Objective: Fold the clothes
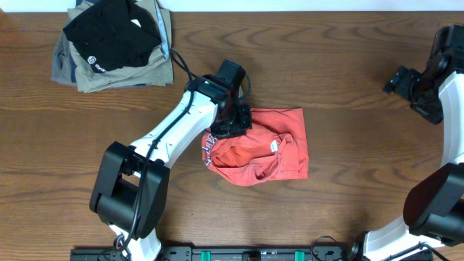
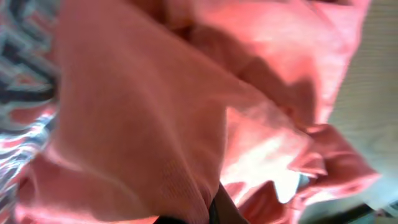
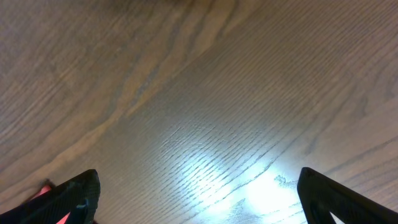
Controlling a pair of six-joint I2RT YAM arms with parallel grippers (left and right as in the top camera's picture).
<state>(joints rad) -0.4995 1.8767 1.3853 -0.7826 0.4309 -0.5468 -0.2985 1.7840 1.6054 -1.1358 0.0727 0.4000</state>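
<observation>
1. The table (image 1: 348,51) carries the T-shirt (image 1: 264,148), bunched at its middle; folding looks barely begun.
2. The left gripper (image 1: 233,122) is pressed into the shirt's far-left edge, and I cannot tell its grip. Next, that edge probably needs spreading flat.
3. The right gripper (image 3: 199,196) hangs far right, fingers wide apart and empty.

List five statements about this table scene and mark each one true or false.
1. The T-shirt lies bunched, not spread flat. True.
2. The right gripper holds the T-shirt. False: its fingers stand apart over the table, with nothing between them.
3. The black garment lies on the khaki-grey garment. True.
4. The left gripper is at the garment pile. False: it is at the T-shirt's left edge.
5. The T-shirt touches the pile. False: they lie apart.
</observation>
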